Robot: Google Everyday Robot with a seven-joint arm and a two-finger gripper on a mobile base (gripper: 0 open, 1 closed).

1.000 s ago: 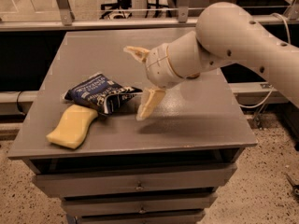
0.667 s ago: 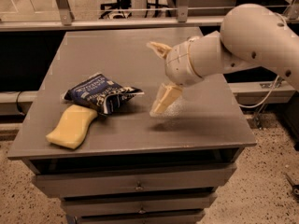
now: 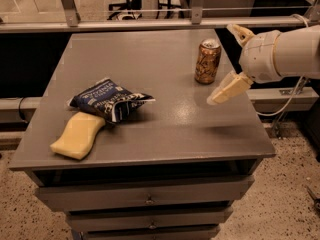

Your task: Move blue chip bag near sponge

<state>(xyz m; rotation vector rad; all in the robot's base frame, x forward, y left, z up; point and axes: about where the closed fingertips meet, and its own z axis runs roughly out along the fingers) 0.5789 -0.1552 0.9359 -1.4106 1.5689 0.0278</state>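
Note:
The blue chip bag [image 3: 109,102] lies on the grey table [image 3: 165,129] at the left, dark navy with white lettering. Its lower left edge touches the pale yellow sponge [image 3: 78,135], which lies near the front left corner. My gripper [image 3: 227,62] is at the right side of the table, above the surface and far from the bag. Its pale yellow fingers [image 3: 229,89] are spread apart and hold nothing.
A gold-brown drink can [image 3: 207,61] stands upright at the back right of the table, just left of my gripper. Drawers [image 3: 150,200] sit under the tabletop. A metal rail [image 3: 150,24] runs behind the table.
My gripper has drawn away to the right, from beside the chip bag to the table's right edge. The drink can now shows. The bag and sponge have not moved.

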